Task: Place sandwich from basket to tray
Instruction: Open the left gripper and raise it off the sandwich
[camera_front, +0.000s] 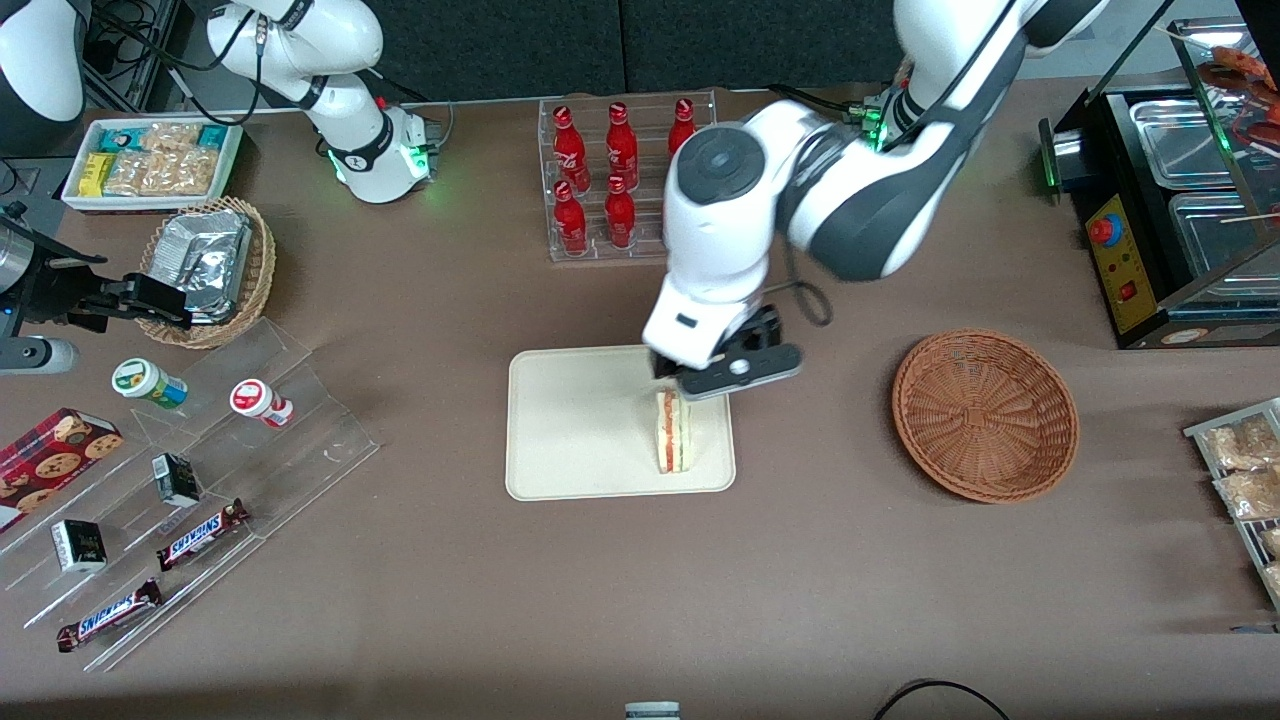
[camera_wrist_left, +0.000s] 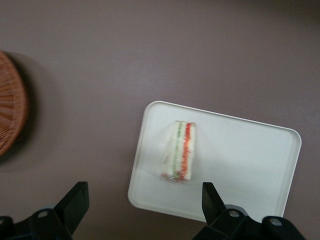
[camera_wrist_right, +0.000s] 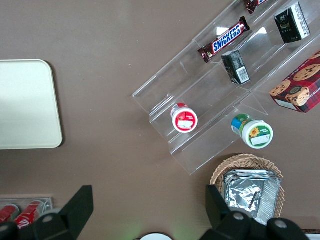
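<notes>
Fingers (camera_wrist_left: 75, 202) of the left arm's gripper (camera_wrist_left: 142, 200) are spread wide apart and they hold nothing; in the wrist view the brown table shows between the two dark tips. From the front, the gripper (camera_front: 735, 365) hangs high above the edge of the tray that is farther from the camera, well above the sandwich and not touching it, as far as I can judge.

This small triangular sandwich wedge of pale bread in clear wrap (camera_front: 672, 432) lies on the flat cream-beige rectangular plastic tray with rounded corners (camera_front: 580, 430), near the side that faces the working arm's end of the table. Its cut edge with red, green and white layers (camera_wrist_left: 181, 150) shows clearly, and the whole wedge is inside the low rim (camera_wrist_left: 150, 112). The round reddish-brown woven wicker basket (camera_front: 985, 415) stands well apart, toward the working arm's end, and it looks empty.

I judge that the placing step is done and the task is almost complete. The next move, I think, calls only for moving the open gripper, already well clear of the wedge, away from the tray
</notes>
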